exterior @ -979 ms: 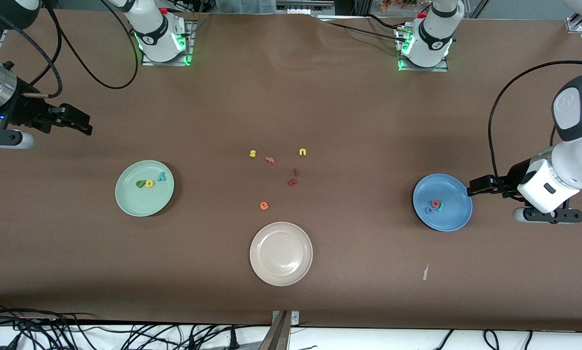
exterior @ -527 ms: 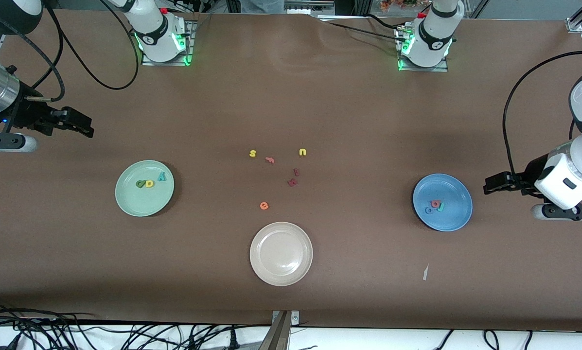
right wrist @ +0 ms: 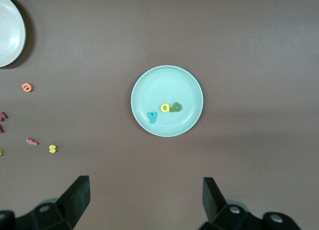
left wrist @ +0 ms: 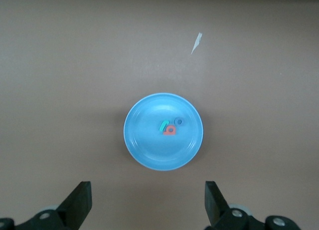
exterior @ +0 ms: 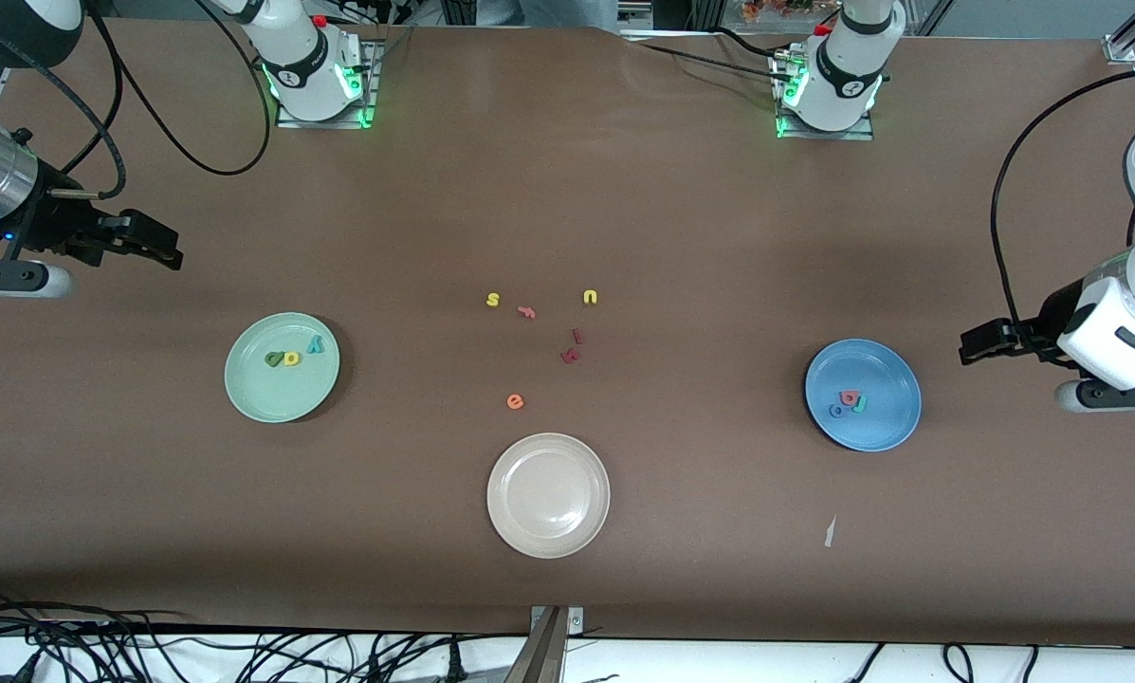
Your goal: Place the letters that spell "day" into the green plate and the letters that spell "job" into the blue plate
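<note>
**Three cameras, two shared plates**

The front view looks down from high across the table (exterior: 567, 190), facing both bases. Each wrist view looks steeply down from well above: the left shares the blue plate (left wrist: 144, 150) (exterior: 885, 432), the right the green plate (right wrist: 184, 80) (exterior: 254, 398).

Robotics lab. Two arm bases (exterior: 319, 71) bolted on metal plates to brown paper-covered table (exterior: 567, 190), green status lights glowing; loose black cables (exterior: 150, 645) along table edge; aluminium framing (exterior: 1131, 33) at corner.
</note>
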`<state>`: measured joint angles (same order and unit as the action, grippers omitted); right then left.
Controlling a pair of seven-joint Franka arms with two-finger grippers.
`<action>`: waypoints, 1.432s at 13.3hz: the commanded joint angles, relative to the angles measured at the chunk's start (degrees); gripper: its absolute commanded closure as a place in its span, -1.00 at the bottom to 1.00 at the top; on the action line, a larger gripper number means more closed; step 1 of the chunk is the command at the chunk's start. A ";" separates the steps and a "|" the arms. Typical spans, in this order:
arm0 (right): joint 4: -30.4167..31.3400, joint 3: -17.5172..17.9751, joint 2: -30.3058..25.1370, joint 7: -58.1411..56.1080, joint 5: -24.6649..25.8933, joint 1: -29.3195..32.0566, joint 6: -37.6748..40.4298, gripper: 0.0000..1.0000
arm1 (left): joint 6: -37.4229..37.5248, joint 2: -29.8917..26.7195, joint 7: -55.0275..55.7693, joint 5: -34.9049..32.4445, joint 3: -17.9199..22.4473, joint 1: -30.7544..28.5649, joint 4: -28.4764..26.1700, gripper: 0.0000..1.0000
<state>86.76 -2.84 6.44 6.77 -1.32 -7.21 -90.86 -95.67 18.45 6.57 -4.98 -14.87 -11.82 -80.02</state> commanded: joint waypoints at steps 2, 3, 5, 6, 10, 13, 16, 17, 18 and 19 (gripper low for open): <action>-1.34 0.02 0.50 -0.62 0.88 -0.08 0.33 -1.00 | -0.57 -10.79 0.46 1.09 0.98 0.05 -10.40 -1.00; -1.34 0.02 0.50 -0.70 0.88 -0.08 0.24 -1.00 | -0.57 -13.24 0.46 2.51 1.42 0.13 -12.50 -1.00; -1.34 0.02 0.50 -0.71 0.88 -0.08 0.24 -1.00 | 0.38 -16.77 0.46 3.31 3.79 2.75 -14.81 -1.00; -1.34 0.02 0.50 -0.71 0.88 -0.08 0.24 -1.00 | 1.96 -17.56 0.46 3.83 5.54 4.07 -14.81 -1.00; -1.34 -0.06 0.50 -0.71 0.88 0.00 0.24 -1.00 | 8.64 -19.94 -2.25 5.86 9.59 6.37 -13.32 -1.00; -1.34 -0.06 0.50 -0.71 0.88 -0.08 0.24 -1.00 | 10.23 -19.25 -3.32 5.95 13.99 10.32 -11.30 -1.00; -1.34 0.02 0.50 -0.71 0.79 -0.08 0.15 -1.00 | 10.33 -16.26 -3.41 5.95 14.08 10.50 -7.61 -1.00; -1.34 -0.06 0.50 -0.71 0.79 -0.08 0.15 -1.00 | 10.06 -15.99 -3.49 5.95 14.08 10.50 -7.52 -1.00; -1.34 -0.06 0.50 -0.71 0.79 -0.08 0.15 -1.00 | 9.37 -15.81 -3.49 5.95 14.08 10.50 -7.52 -1.00; -1.34 -0.06 0.50 -0.71 0.79 -0.08 0.15 -1.00 | 8.14 -15.73 -3.49 6.38 14.08 10.50 -7.69 -1.00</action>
<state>86.74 -2.86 6.45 6.71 -1.29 -7.19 -90.98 -86.94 1.25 4.36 0.02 -1.66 -1.98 -89.83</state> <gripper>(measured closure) 0.000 0.000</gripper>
